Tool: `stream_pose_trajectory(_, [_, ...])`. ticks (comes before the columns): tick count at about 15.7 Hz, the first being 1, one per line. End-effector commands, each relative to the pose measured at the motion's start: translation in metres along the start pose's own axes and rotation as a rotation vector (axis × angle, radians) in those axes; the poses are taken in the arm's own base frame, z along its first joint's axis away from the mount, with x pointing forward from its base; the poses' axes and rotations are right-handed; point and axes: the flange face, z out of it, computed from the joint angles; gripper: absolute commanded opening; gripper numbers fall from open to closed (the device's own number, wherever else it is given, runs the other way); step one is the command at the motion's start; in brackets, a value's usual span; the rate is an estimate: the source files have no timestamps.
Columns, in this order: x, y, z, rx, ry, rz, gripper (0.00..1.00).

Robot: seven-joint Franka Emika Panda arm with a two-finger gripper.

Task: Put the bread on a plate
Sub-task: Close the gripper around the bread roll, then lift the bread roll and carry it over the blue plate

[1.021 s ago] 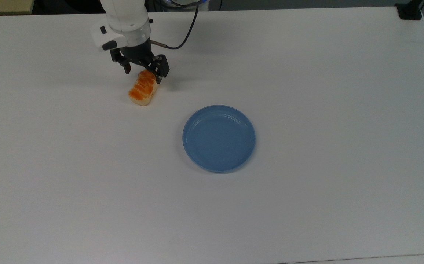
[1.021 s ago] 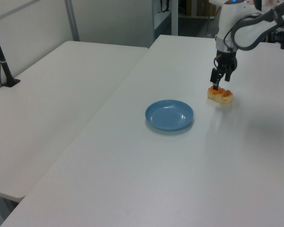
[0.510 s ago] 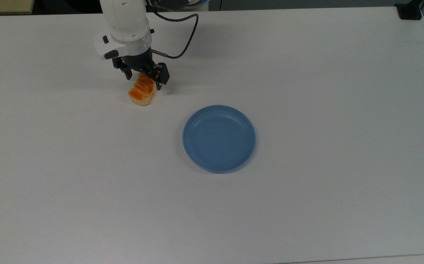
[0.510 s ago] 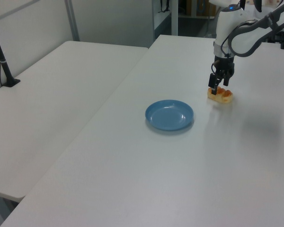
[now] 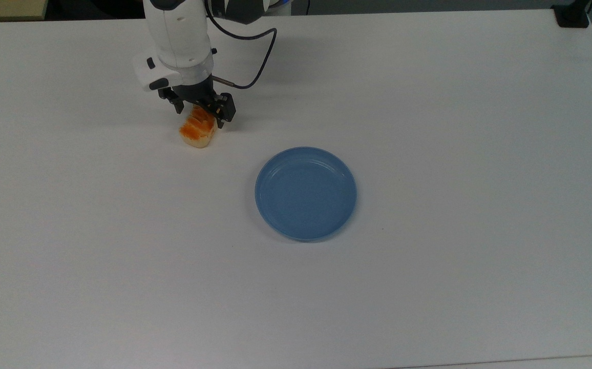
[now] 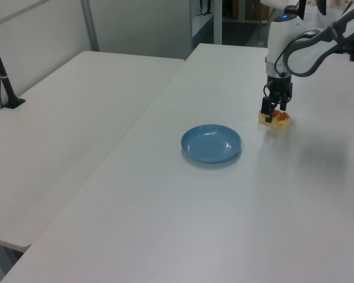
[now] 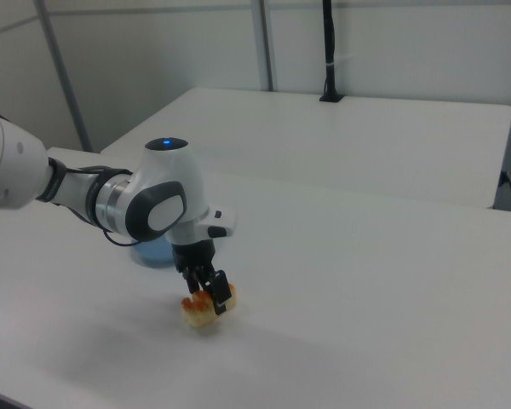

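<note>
The bread (image 5: 197, 132), a small orange-topped loaf with cream sides, lies on the white table (image 5: 429, 102) at the top view's upper left; it also shows in the left view (image 6: 277, 120) and the right view (image 7: 200, 313). My gripper (image 5: 199, 114) is open and lowered over the loaf's far end, one finger on each side of it. In the left view the gripper (image 6: 272, 113) straddles the bread the same way. The light-blue round plate (image 5: 305, 193) sits bare, to the right of and nearer than the bread in the top view, and in the left view as the plate (image 6: 211, 143).
A black cable (image 5: 255, 56) loops from the wrist. A black post base (image 5: 572, 15) stands at the top view's far right corner. A second white table (image 6: 65, 118) adjoins on the left view's left, with a black pole (image 6: 3, 76) on it.
The gripper has come down further over the bread's far end, fingers now lower at its sides. The bread and plate have not moved.
</note>
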Motion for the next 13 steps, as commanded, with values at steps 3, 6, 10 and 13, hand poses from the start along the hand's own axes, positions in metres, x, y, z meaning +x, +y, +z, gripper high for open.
stream_pose_trajectory(3, [0.000,-0.002,-0.005,-0.011,0.022,0.012,0.56])
stream_pose_trajectory(6, [0.003,-0.006,-0.016,-0.005,0.039,0.037,0.39])
stream_pose_trajectory(10, [0.008,-0.018,-0.054,0.014,0.081,0.032,0.38])
stream_pose_trajectory(13, [0.024,-0.065,-0.100,0.027,0.106,0.021,0.38])
